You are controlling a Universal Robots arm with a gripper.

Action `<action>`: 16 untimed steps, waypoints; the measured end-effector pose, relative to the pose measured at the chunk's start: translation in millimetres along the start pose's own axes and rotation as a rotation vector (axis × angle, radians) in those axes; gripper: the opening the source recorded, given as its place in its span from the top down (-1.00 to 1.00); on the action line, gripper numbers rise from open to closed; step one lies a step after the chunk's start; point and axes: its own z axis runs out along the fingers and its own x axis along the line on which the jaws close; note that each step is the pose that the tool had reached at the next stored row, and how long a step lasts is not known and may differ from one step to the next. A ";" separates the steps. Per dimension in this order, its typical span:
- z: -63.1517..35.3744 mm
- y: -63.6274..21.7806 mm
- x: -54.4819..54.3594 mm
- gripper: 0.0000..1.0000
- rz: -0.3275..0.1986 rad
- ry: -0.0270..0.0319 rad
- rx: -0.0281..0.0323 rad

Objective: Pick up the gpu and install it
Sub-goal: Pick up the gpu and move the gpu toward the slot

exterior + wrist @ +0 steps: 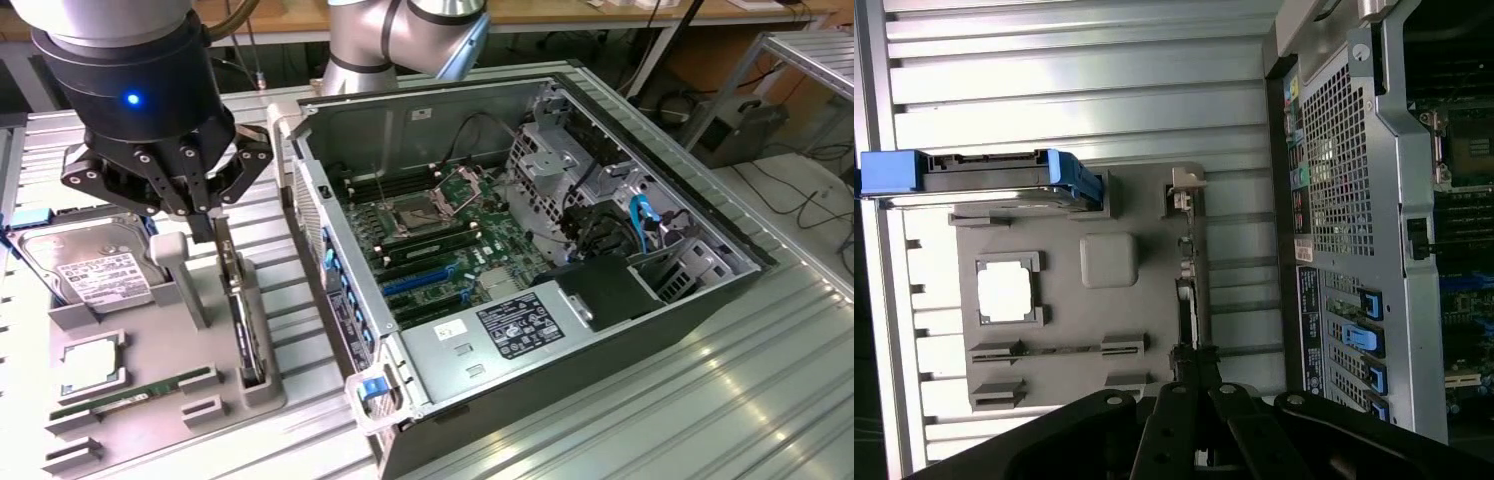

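The gpu [242,325] is a slim black card standing on its edge in a slot of the grey holder tray [160,415], at the exterior view's left. My gripper [211,228] hangs straight down over the card's far end, and its fingers are shut on nothing. In the wrist view the black fingers meet empty near the thin edge of the gpu [1190,300], which still sits in the tray [1109,262]. The open computer case [534,270] lies beside the tray, with blue expansion slots [420,282] on its motherboard.
A silver hard drive [87,268] with a white label stands in the tray beside the gripper. A processor chip [88,366] and a green memory stick [134,391] lie in the tray's front part. The case's perforated back wall [1344,190] stands close beside the tray. A ribbed metal table [694,400] carries everything.
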 end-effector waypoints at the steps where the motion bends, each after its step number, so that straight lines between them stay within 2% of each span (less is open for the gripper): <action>1: 0.0 0.0 0.0 0.79 0.000 0.0000 0.0000; 6: 0.0 0.0 0.0 0.77 0.000 0.0000 0.0000; 9: 0.0 0.0 0.0 0.41 0.000 0.0000 0.0000; 10: 0.3 0.0 0.0 0.41 0.000 0.0000 0.0000; 12: 2.7 -1.9 -0.2 0.15 0.001 0.0000 0.0000; 16: 10.2 -7.5 -1.5 0.15 0.002 -0.0001 -0.0001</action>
